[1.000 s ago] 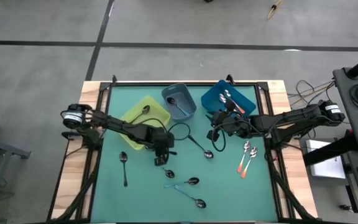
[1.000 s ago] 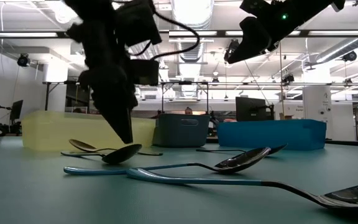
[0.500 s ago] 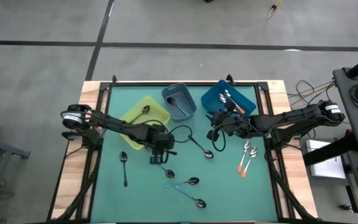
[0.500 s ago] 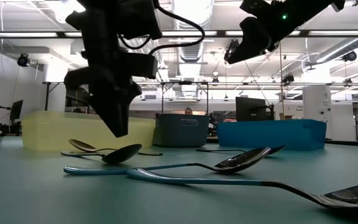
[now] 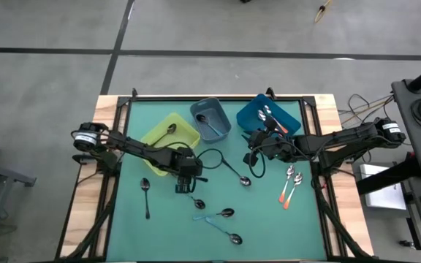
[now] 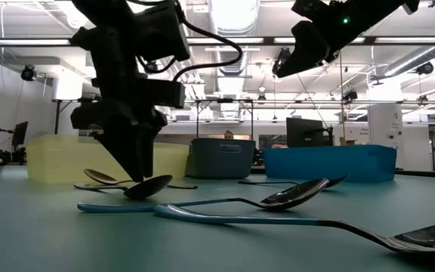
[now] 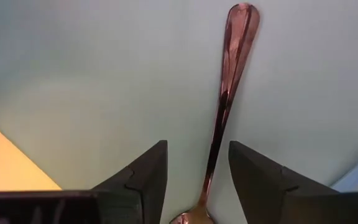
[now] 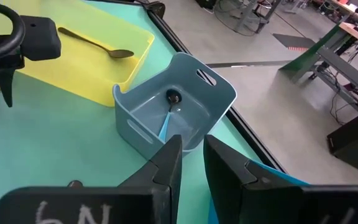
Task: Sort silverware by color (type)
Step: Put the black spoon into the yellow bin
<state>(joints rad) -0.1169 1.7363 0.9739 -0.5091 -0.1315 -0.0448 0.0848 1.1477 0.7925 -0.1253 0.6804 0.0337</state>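
left gripper (image 5: 183,187) low over the mat, fingers (image 7: 143,180) parted with a dark spoon (image 7: 224,109) lying on the mat between them, neither finger touching it. low view shows what the wrist view can't: the gripper's tip (image 6: 136,168) is down just above that spoon's handle. high view places this just off the yellow bin (image 5: 168,136), which holds one spoon (image 5: 171,130). the grey-blue bin (image 8: 174,112) shows a blue-handled spoon (image 8: 168,113) inside, clear from the right wrist view. right gripper (image 5: 252,154) hangs above the mat near the blue bin (image 5: 267,117), fingers (image 8: 164,163) a narrow gap apart with nothing between them. the blue bin holds spoons (image 5: 273,119), seen from overhead alone. loose on the mat: a black spoon (image 5: 145,194) toward the left, another (image 5: 235,172) mid-table, blue-handled ones (image 5: 218,217) toward the front, and an orange-handled pair (image 5: 289,185) at the right.
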